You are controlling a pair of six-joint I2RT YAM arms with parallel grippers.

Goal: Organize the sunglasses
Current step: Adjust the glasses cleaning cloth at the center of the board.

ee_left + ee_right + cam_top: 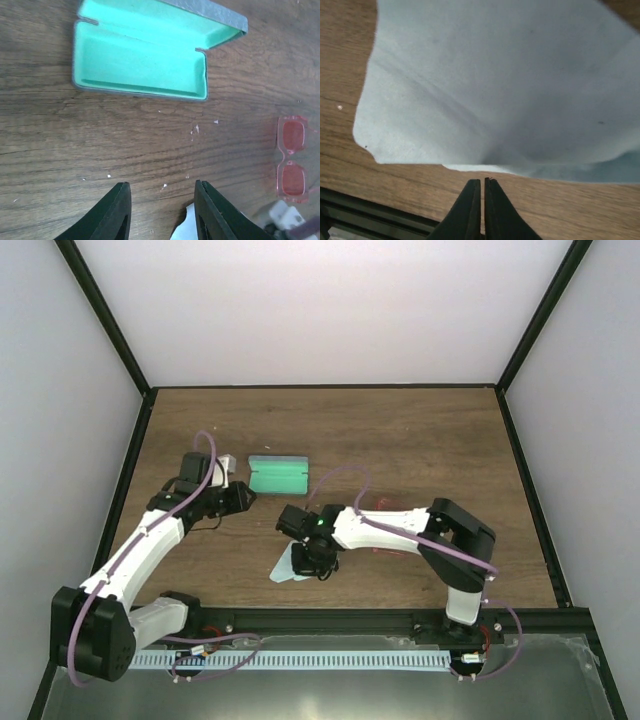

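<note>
Case [140, 65] lies open in the upper left of the left wrist view, green lining up, ready to receive. Sunglasses [292, 157] lie flat on the tabletop [75, 150] at the right edge, well apart from the case and untouched. Left gripper [162, 212] sits bottom centre, jaws apart and empty, probably waiting. Right gripper [482, 182] is low in its own view, jaws pressed together on the hem of the cloth [495, 85]. Creases run to the tips, so likely a pinch to move it.

Overhead wide; wrists close, downward; cloth [283, 568] shared
</note>
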